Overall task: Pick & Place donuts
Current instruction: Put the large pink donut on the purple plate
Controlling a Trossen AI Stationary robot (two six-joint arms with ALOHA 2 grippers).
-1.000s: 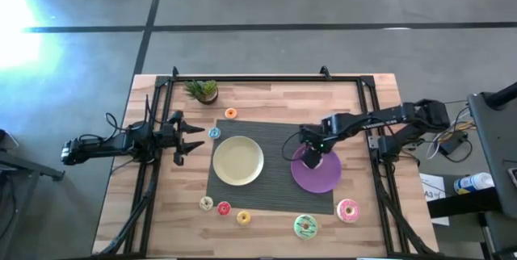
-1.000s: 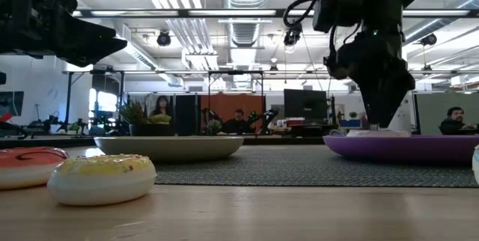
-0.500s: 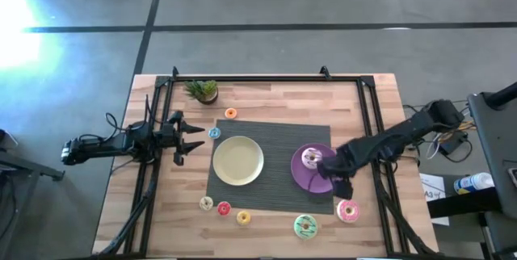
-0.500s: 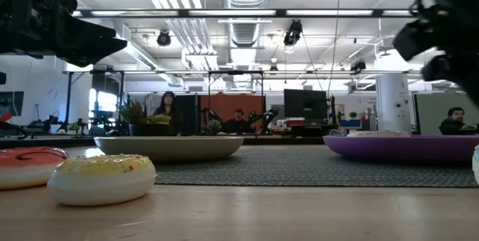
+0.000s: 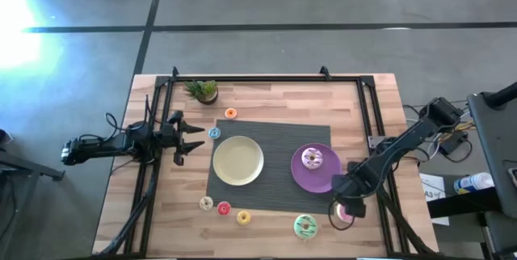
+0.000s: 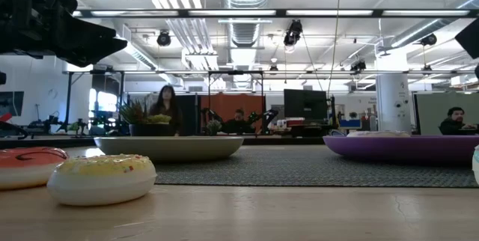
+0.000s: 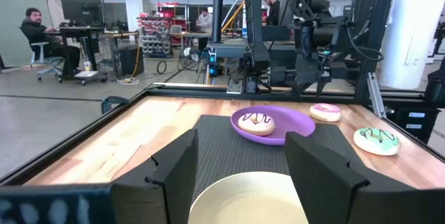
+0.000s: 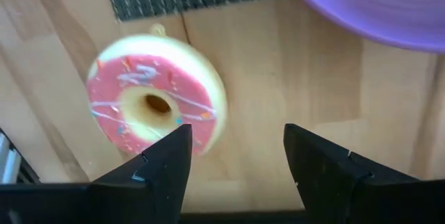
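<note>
My right gripper (image 5: 346,208) (image 8: 236,140) hangs open just above the pink donut (image 5: 347,212) (image 8: 154,102), which lies flat on the wood near the table's near-right corner. The white-sprinkled donut (image 5: 313,159) (image 7: 256,122) lies on the purple plate (image 5: 311,181). Next to the pink one, the green donut (image 5: 305,226) rests on the wood. Five mini donuts lie on the table: orange (image 5: 230,113), blue (image 5: 214,132), cream (image 5: 207,203), red (image 5: 224,208), yellow (image 5: 243,217). My left gripper (image 5: 194,137) (image 7: 240,154) waits open at the table's left side.
A yellow plate (image 5: 238,161) sits on the left half of the dark placemat (image 5: 266,135). A small potted plant (image 5: 202,90) stands near the far left corner. Black frame rails (image 5: 367,123) run along the table's sides. People sit in the room beyond the table.
My right gripper has let go of the white-sprinkled donut on the purple plate, risen clear of it, and swung toward the table's near-right corner, stopping over the pink donut. The white-sprinkled donut stays on the plate.
</note>
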